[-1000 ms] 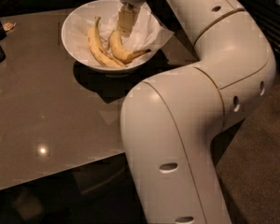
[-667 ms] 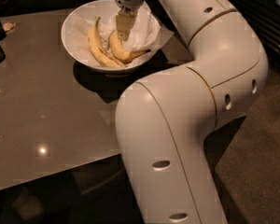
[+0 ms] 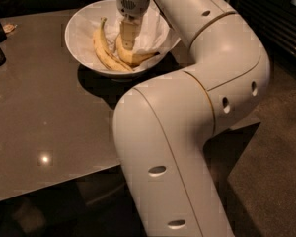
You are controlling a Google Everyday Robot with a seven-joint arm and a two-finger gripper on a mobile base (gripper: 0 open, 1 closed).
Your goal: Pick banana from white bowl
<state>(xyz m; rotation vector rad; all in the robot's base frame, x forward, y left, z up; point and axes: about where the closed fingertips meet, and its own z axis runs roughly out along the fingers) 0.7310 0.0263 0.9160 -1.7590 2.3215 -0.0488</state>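
Gripper, grip unclear, over banana in white bowl on glossy brown table.

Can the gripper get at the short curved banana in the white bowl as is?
Probably yes. The gripper reaches down into the white bowl, directly over the banana, with nothing between them. The longer banana lies close alongside and might get nudged.

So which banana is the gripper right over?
The shorter, plumper banana in the white bowl; the gripper sits over it, and the longer slim banana lies alongside.
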